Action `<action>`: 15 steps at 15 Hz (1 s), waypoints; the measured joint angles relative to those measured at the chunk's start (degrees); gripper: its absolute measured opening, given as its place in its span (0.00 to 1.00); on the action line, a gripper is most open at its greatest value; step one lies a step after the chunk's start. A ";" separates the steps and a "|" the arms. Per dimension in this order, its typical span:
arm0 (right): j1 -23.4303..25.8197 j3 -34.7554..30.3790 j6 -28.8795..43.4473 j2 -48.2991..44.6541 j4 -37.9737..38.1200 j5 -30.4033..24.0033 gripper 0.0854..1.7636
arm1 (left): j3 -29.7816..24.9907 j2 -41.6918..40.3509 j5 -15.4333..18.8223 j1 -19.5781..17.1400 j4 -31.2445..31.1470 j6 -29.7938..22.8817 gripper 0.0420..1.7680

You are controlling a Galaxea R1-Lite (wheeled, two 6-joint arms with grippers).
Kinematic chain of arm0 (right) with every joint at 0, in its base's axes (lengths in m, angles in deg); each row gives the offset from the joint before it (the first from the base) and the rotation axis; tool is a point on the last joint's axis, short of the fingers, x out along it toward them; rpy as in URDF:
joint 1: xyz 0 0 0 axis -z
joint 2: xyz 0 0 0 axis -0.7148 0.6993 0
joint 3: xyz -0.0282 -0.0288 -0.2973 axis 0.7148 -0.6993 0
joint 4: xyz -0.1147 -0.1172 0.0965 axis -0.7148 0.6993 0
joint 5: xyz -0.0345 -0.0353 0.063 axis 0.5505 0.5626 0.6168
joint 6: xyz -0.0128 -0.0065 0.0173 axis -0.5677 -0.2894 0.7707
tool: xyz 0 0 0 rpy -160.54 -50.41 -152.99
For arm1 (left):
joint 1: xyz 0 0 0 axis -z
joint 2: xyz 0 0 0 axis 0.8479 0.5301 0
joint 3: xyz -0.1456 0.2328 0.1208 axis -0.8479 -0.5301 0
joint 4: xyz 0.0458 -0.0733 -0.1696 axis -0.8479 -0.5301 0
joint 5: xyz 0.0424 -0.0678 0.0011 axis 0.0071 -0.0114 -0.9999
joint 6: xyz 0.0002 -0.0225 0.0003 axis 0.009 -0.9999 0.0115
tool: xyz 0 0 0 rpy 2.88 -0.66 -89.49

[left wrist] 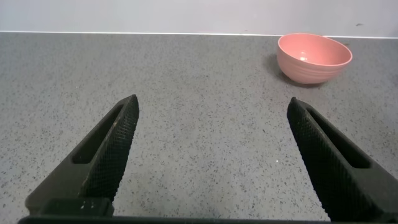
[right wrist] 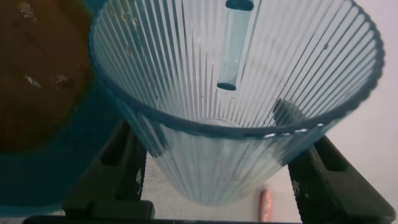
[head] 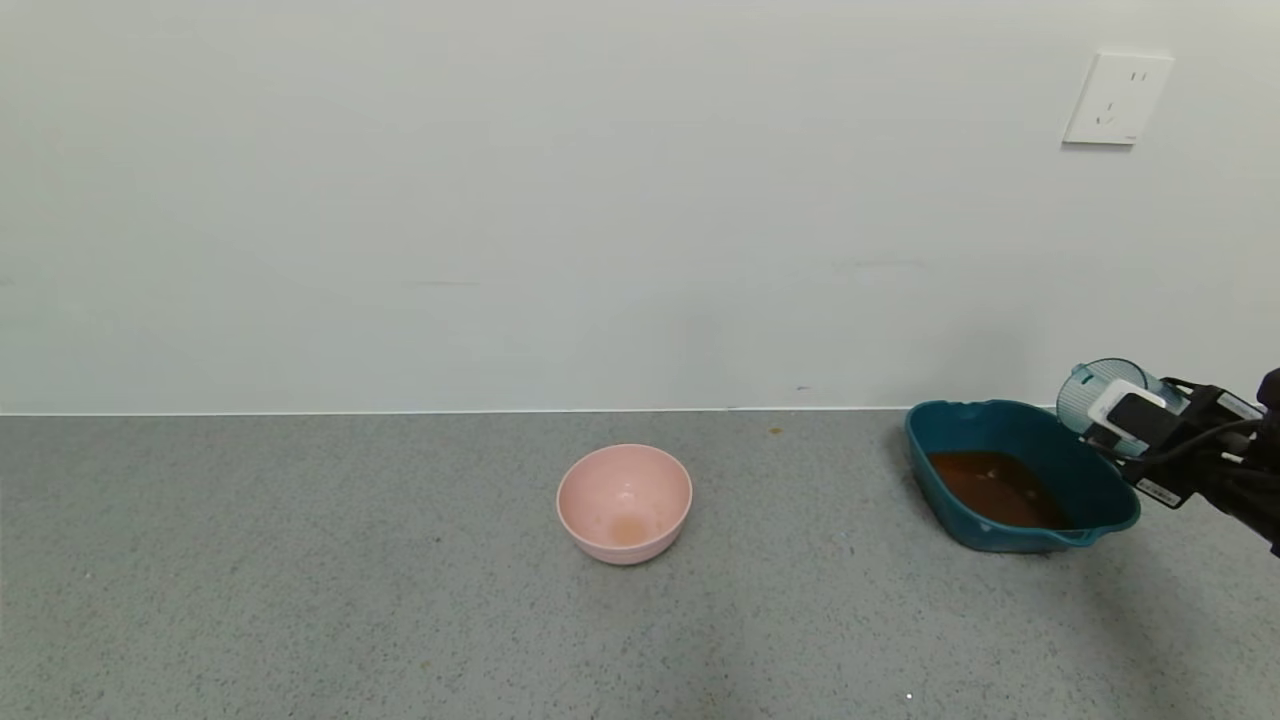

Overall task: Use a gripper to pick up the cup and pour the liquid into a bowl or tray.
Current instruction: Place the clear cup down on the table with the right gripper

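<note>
My right gripper is shut on the ribbed blue-green cup and holds it tipped on its side above the right end of the dark teal basin. The cup's mouth faces over the basin. Orange-brown liquid pools on the basin's floor. In the right wrist view the cup looks empty between the black fingers, with the liquid and the basin wall beside it. My left gripper hangs open over bare counter, out of the head view.
A round pink bowl with a faint orange trace inside stands mid-counter, also in the left wrist view. The white wall runs close behind, with a socket at the upper right. A small orange spot marks the counter near the wall.
</note>
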 joint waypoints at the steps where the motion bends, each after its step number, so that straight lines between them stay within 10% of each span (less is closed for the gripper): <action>1: 0.06 -0.04 2.84 -0.22 0.00 0.00 0.74 | 0.00 0.00 0.00 0.00 0.00 0.00 0.97; 15: -1.77 0.57 39.45 -2.62 0.40 0.00 0.74 | 0.00 0.00 0.00 0.00 0.00 0.02 0.97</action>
